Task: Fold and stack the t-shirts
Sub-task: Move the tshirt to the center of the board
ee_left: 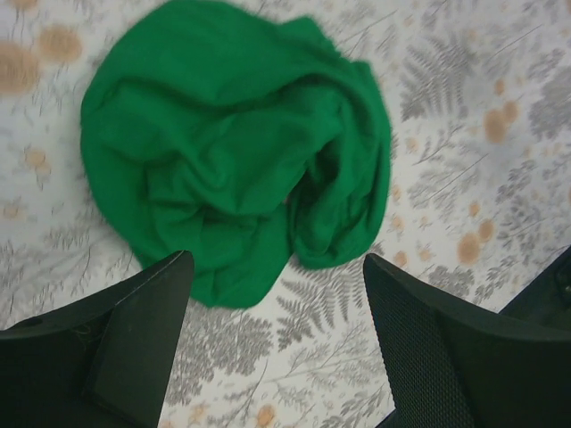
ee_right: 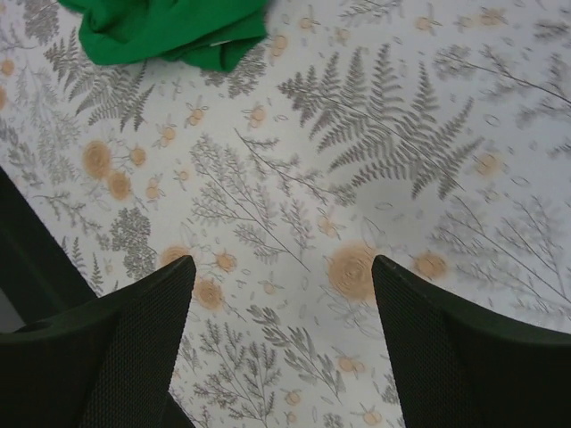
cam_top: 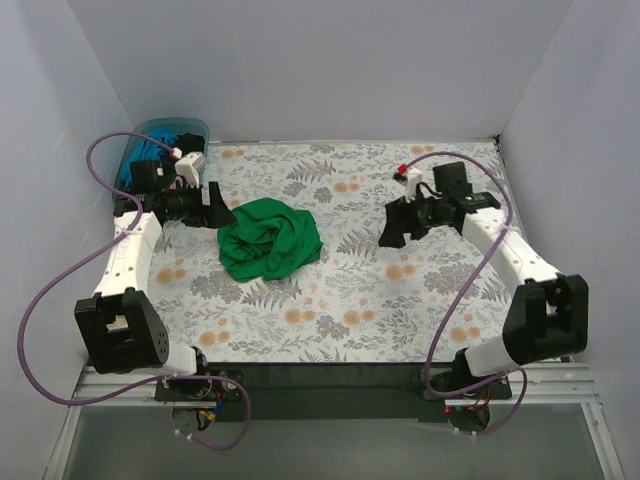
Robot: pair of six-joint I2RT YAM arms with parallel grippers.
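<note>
Far left of the green shirt (cam_top: 268, 238), a pale tub (cam_top: 170, 132) sits at the back corner with teal fabric (cam_top: 148, 152) in it. My left arm rises from its base along the left side, then turns at the wrist so that it points right, toward the shirt. My left claw (ee_left: 277, 276) hangs just left of the shirt, fingers spread with nothing pinched. From its wrist camera the crumpled shirt's near edge shows between the two tips, though I cannot tell whether they touch it. The shirt lies bunched in a rough heap on the tablecloth (cam_top: 350, 290). To the right of the shirt, my right arm bends sharply at its elbow and reaches back toward the shirt. My right claw (ee_right: 284, 276) tilts down over bare tablecloth, well apart from the shirt, fingers spread wide and empty.
</note>
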